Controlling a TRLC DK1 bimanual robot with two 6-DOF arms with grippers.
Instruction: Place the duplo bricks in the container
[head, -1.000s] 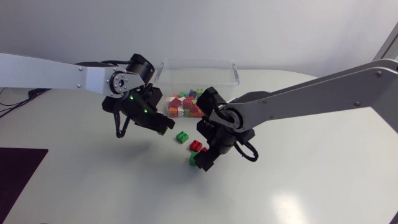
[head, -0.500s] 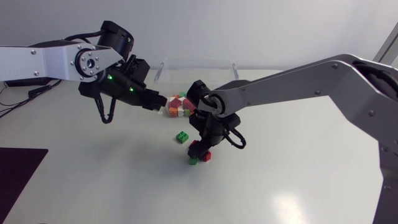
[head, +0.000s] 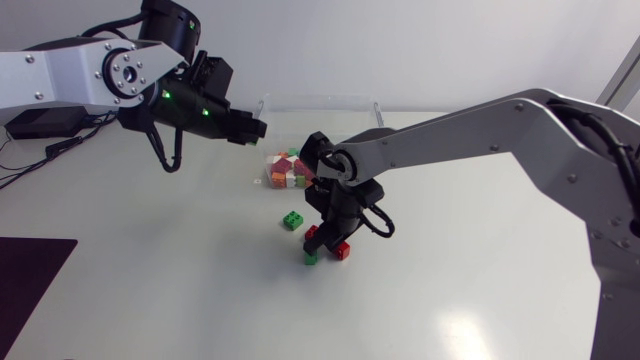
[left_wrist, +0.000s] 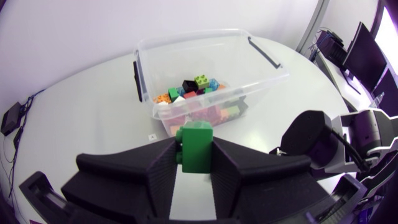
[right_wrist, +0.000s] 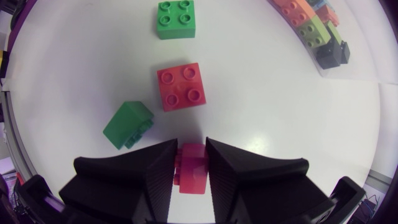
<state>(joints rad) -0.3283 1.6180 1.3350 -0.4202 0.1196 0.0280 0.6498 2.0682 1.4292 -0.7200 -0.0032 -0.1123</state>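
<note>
My left gripper (head: 255, 128) hangs in the air by the near left corner of the clear container (head: 372, 104), shut on a green brick (left_wrist: 195, 146). The container (left_wrist: 264, 59), ahead of that gripper, holds several coloured bricks (left_wrist: 198, 87). My right gripper (right_wrist: 191, 163) is down at the table in front of the container, shut on a pinkish-red brick (right_wrist: 191, 171). Ahead of it lie a red brick (right_wrist: 181, 86) and a green brick (right_wrist: 176, 18). A tilted green brick (right_wrist: 128, 124) lies beside it. In the head view the right gripper (head: 322, 240) stands among these loose bricks.
Loose on the table in the head view are a green brick (head: 292, 220), a red brick (head: 343, 250) and a small green brick (head: 311, 258). A dark mat (head: 30, 275) lies at the table's near left.
My left arm has lifted and swung back toward the container with the green brick. My right gripper has stayed down at the loose bricks and shut on the pinkish-red brick.
</note>
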